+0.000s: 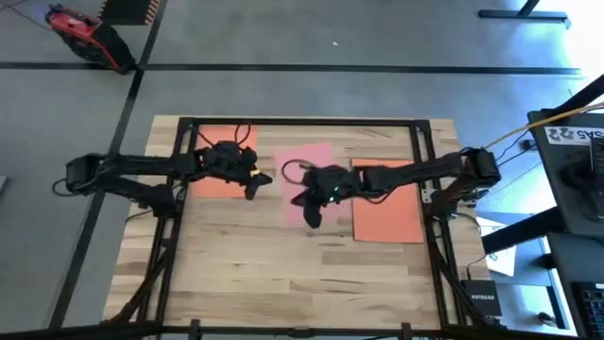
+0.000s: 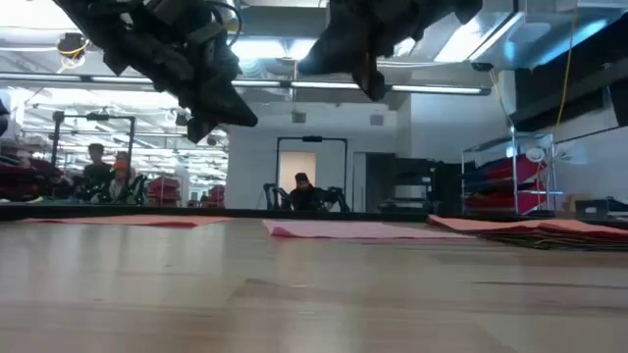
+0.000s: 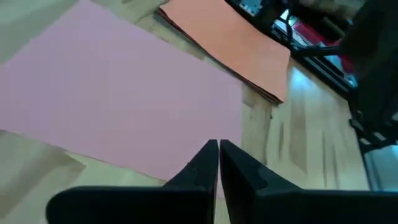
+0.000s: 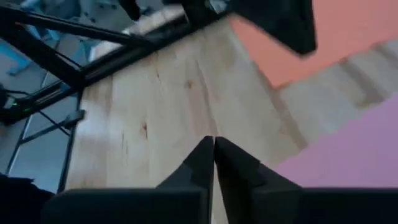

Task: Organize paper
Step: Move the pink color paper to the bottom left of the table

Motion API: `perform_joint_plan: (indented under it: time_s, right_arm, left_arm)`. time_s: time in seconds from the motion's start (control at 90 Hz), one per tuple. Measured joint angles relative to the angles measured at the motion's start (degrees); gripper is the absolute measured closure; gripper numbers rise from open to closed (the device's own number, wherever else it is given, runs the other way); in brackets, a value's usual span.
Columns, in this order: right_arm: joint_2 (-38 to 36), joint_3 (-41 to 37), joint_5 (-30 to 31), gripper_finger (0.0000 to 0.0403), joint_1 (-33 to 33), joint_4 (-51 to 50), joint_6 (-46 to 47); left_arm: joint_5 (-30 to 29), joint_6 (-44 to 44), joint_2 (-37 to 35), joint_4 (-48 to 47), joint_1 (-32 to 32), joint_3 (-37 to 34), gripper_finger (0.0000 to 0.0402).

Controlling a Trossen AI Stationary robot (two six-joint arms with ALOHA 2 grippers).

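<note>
Both pairs of fingers are pressed together with nothing between them: the left wrist view shows the left gripper with its tips meeting above the edge of the pink sheet, and the right wrist view shows the right gripper closed the same way over bare wood. From largest to smallest, the wooden tabletop fills the middle of the high view, its near half bare. On its far half lie the papers: an orange stack on the right, the pink sheet in the centre partly under the right gripper, and another orange sheet at the far left, mostly covered by the left arm, whose gripper sits near that sheet's edge. Only the low view shows that both grippers hang well above the table, the papers lying flat below them; it also shows the right-hand pile to be several layers thick with darker sheets under the orange, which the overhead picture hides. The left wrist view confirms layered edges under that orange top sheet. People sit far behind the table in the low view.
</note>
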Motion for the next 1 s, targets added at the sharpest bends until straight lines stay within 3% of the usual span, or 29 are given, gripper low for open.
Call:
perform_joint_plan:
  time_s: [0.211, 0.689, 1.0]
  right_arm:
    - [-7.72, 0.00, -0.04, 0.0402, -4.50, -7.69, -4.15]
    - [-17.60, 0.00, -0.28, 0.0403, -12.66, -27.52, -10.24]
    - [-18.15, -0.02, -1.90, 0.0403, -14.43, -29.91, -14.93]
  left_arm:
    - [-1.42, 1.79, 8.06, 0.76, -3.02, 2.18, 0.0402]
    - [-3.13, 9.58, 31.44, -1.78, -6.52, 17.91, 0.0402]
    - [-3.15, 9.56, 36.21, -5.49, -8.81, 20.24, 0.0402]
